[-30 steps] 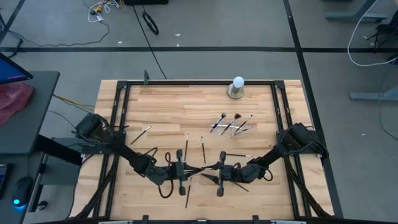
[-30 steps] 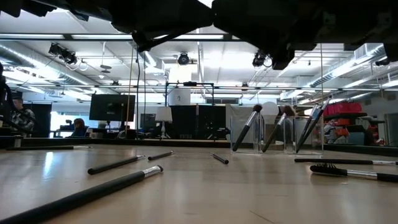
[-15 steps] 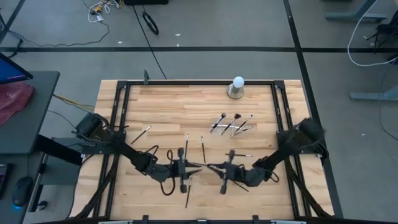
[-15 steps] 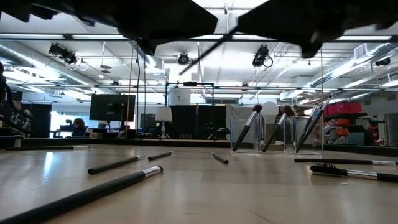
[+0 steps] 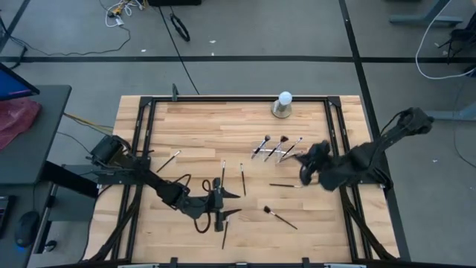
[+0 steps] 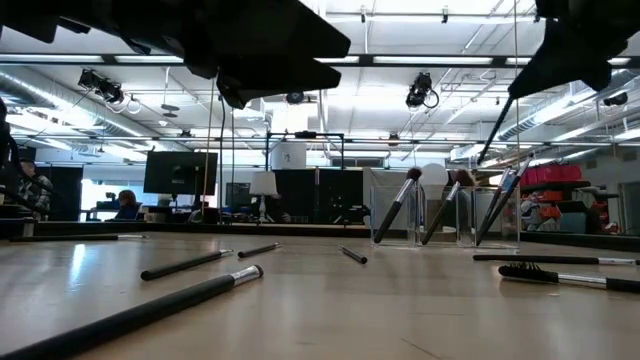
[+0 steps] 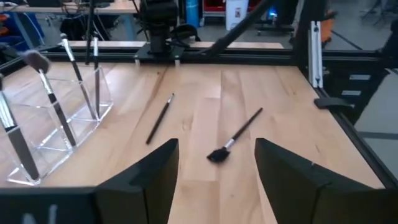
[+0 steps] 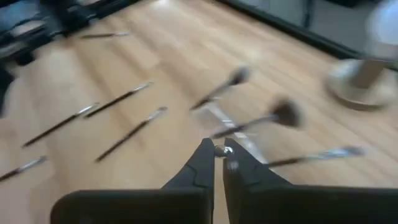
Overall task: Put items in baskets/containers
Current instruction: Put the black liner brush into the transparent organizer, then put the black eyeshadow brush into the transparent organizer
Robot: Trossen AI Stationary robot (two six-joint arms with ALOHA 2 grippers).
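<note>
The right gripper (image 8: 219,151), pinching a light, stiff, slippery brush (image 6: 497,122) mid-handle, hangs at the clear holder's (image 7: 46,134) three o'clock.

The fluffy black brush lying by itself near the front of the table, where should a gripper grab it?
Grip the brush mid-handle from straight above, fingers across the handle. It lies flat with bare wood around it, and the fluffy head is soft.

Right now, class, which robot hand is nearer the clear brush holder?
Right. The right hand hangs just beside the clear holder, gripping a brush; the left hand is far off at the table's near edge.
</note>
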